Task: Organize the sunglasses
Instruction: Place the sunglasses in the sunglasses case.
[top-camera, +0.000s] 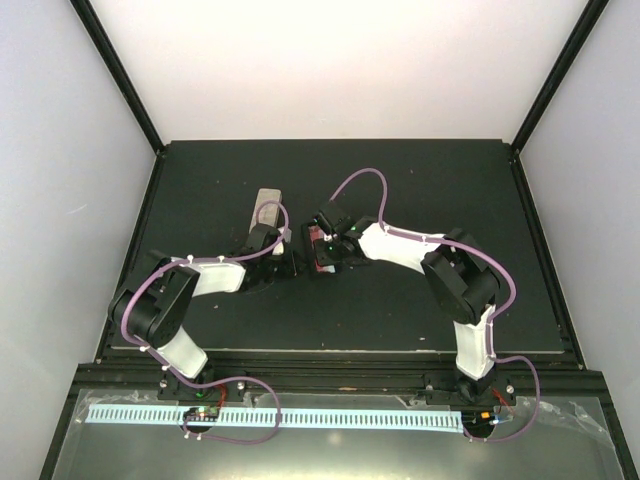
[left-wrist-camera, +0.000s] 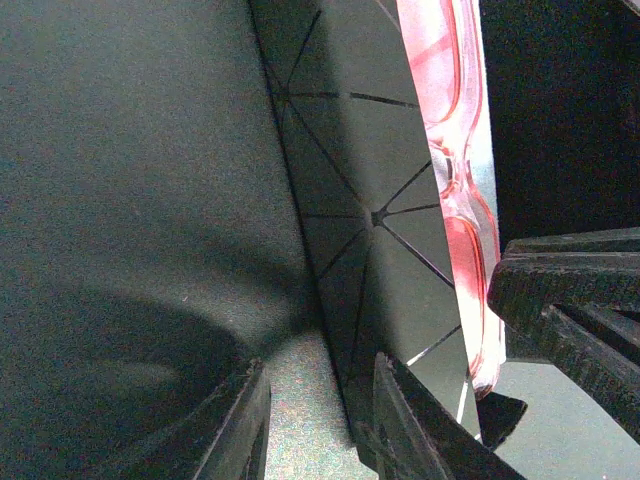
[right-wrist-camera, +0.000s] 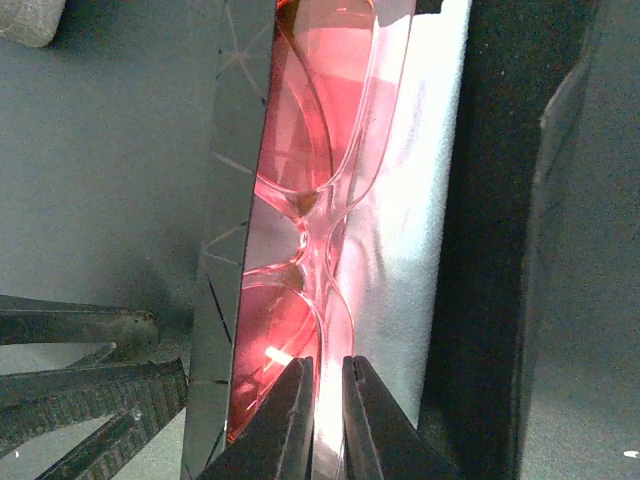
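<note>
Seems about halfway: pinching red sunglasses (right-wrist-camera: 300, 140) by the rim with right claw (right-wrist-camera: 326, 400), inside open case (right-wrist-camera: 235, 120) on cloth (right-wrist-camera: 420, 200); cannot tell left claw (left-wrist-camera: 320, 370) grip; black pair unseen.

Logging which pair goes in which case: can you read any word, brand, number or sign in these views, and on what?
No readable text in any view.
sunglasses: clear red frame and lenses, no brand or marking showing.
case: only a pattern of thin lines, no letters.
strip at the near edge: a row of repeated pale marks, too small to read as numbers or words.
</note>
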